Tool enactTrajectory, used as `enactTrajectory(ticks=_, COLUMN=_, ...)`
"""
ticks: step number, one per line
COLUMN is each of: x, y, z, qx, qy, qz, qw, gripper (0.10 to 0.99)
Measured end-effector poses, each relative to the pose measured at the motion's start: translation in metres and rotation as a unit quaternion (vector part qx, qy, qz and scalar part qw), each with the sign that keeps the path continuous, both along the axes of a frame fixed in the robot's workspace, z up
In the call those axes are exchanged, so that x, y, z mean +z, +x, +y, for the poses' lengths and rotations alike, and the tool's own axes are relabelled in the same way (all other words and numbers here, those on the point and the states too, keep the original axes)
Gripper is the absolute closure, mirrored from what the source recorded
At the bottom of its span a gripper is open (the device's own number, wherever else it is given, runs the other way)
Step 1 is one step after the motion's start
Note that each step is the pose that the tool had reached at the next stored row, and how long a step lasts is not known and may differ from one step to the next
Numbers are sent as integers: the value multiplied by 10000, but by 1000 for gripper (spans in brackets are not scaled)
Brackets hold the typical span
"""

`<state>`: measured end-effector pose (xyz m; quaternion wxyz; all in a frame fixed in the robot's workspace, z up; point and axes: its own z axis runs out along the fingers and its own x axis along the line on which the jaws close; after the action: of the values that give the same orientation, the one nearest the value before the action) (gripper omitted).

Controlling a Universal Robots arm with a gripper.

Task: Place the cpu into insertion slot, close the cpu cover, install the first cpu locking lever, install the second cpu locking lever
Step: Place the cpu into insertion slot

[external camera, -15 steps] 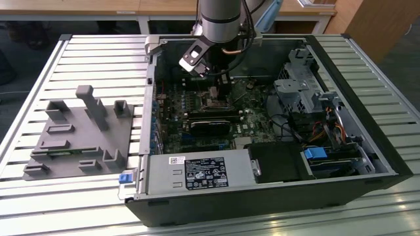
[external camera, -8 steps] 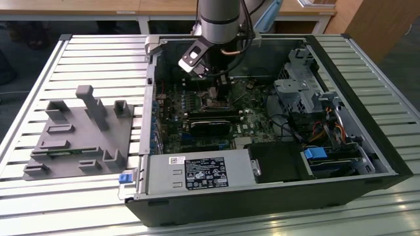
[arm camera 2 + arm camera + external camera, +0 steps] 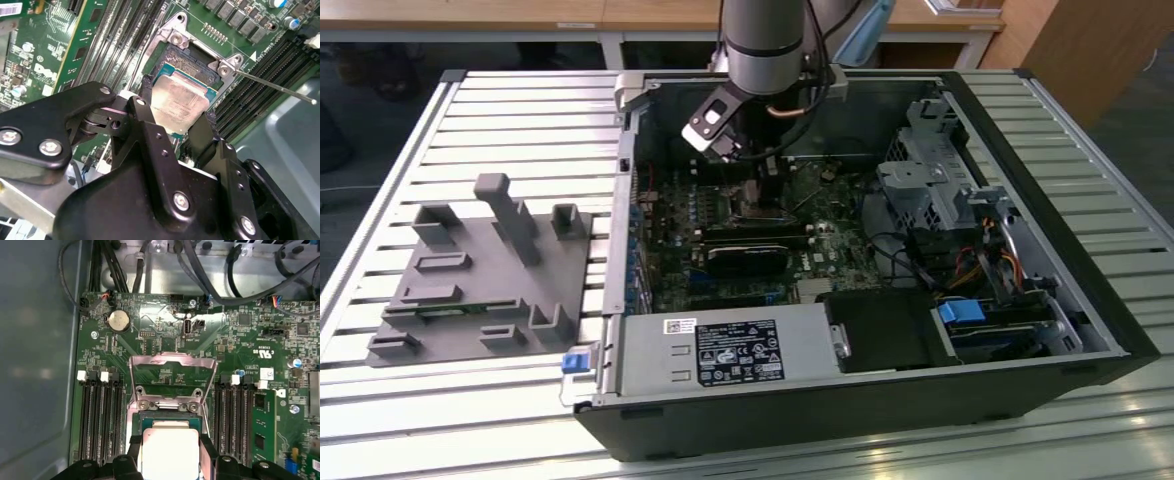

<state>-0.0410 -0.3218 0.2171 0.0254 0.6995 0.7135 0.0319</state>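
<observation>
One cpu (image 3: 182,97) in pincer (image 3: 177,101), at insertion slot (image 3: 191,60)

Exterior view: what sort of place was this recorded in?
Likely a robotics lab or workshop bench: an opened desktop computer case lies on a slatted metal table, a grey fixture beside it, wooden desks behind.

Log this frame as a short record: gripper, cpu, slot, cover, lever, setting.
gripper: shut on the cpu, fingers on two opposite edges
cpu: silver top up, held at the insertion slot; seated or not, cannot tell
insertion slot: partly covered by the cpu, dark interior showing
cpu cover: open, raised off the slot
locking lever: thin rod sticking out free, not latched
setting: green motherboard inside an open computer case
</observation>
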Motion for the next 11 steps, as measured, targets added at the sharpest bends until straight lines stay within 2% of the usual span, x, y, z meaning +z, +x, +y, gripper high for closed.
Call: enactTrajectory(ticks=11, x=-132, y=-17, z=0, qx=-42, qy=0, qz=0, qw=10000, gripper=549)
